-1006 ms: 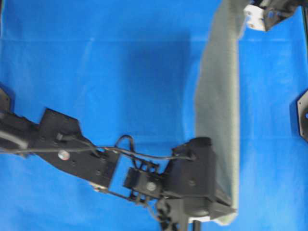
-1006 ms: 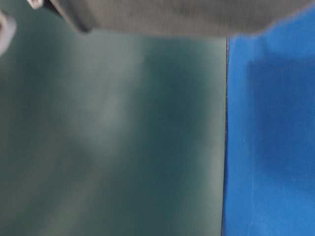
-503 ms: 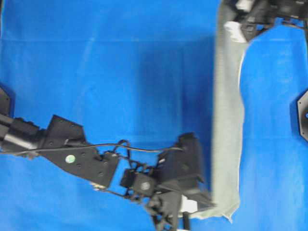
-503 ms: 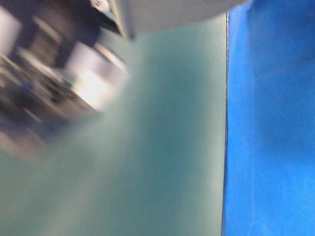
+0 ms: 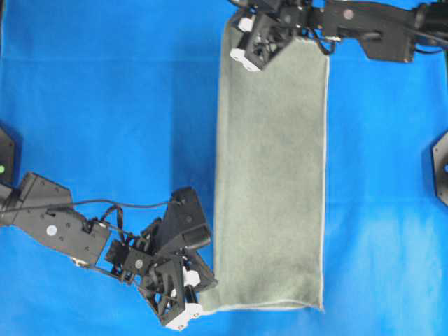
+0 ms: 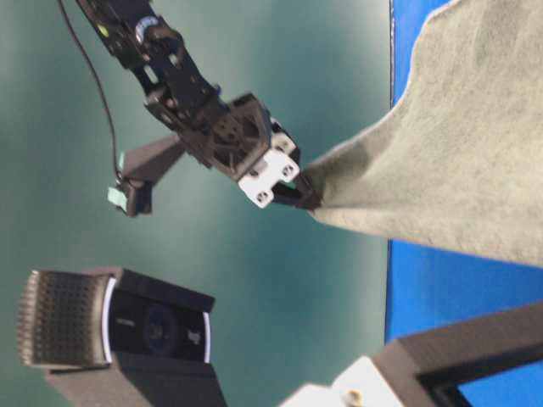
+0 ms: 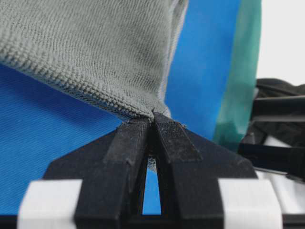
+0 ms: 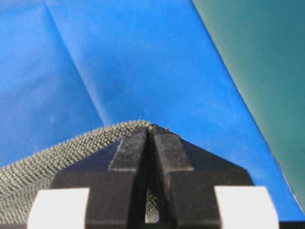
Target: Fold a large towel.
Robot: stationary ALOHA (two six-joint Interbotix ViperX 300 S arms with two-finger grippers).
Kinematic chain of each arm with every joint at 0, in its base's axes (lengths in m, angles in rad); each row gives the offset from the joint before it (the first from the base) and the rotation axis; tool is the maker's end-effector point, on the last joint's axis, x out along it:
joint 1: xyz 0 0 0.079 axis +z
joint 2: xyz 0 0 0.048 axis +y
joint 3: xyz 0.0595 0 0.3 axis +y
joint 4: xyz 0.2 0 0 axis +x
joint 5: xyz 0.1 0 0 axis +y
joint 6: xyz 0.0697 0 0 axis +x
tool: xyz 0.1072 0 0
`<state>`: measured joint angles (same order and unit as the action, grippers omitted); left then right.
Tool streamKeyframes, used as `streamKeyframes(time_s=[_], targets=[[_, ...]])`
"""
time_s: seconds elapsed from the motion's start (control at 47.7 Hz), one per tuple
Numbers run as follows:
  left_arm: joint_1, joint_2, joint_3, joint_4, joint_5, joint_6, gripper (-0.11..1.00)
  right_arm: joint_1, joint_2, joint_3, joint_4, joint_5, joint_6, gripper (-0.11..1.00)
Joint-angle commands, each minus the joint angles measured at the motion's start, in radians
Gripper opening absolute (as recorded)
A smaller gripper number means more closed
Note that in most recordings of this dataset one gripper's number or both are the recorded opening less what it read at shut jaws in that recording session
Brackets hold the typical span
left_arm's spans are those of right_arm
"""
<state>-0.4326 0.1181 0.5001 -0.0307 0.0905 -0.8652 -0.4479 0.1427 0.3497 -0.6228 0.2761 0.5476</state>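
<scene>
With each corner pinched so the fold lands square, the left end effector [image 5: 190,308] and right end effector [image 5: 241,43] grip the towel [image 5: 271,175] taut over the blue surface [image 5: 105,105].

The towel [image 5: 271,175] is a long strip with its left edge held up over the blue sheet [image 5: 105,105]. The left gripper [image 5: 192,306] is pinching its near-left corner, while the right gripper [image 5: 241,31] is pinching the far-left corner.

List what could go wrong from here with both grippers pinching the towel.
1. The left gripper holds the towel only at its very corner tip; a tug could slip it free.
2. The right gripper also grips just the edge, so uneven pulls might skew the fold on the blue sheet.
</scene>
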Motion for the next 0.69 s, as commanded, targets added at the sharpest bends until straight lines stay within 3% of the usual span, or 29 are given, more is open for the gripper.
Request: streamKeyframes(time_s=[0.0,0.231,0.356,0.545,0.587,0.671], targets=[[-0.084,-0.038,-0.014,0.000,0.002,0.002,0.02,-0.038,-0.012,-0.046,-0.015,-0.005,-0.005,0.02],[-0.044,-0.038,-0.018,0.006,0.051,0.040,0.03,-0.034,-0.012,-0.044,-0.006,-0.006,-0.087,0.03],[-0.034,-0.038,-0.020,0.006,0.054,0.074,0.19,-0.032,-0.012,-0.043,-0.009,-0.011,-0.097,0.05],[-0.015,-0.044,-0.015,0.006,0.067,0.092,0.49,-0.025,-0.012,-0.040,-0.014,-0.011,-0.126,0.59],[-0.012,-0.049,-0.017,0.006,0.075,0.095,0.52,-0.021,-0.014,-0.038,-0.014,-0.008,-0.140,0.64],[-0.006,-0.064,-0.021,0.006,0.098,0.110,0.56,-0.015,-0.018,-0.035,-0.014,0.003,-0.160,0.59]])
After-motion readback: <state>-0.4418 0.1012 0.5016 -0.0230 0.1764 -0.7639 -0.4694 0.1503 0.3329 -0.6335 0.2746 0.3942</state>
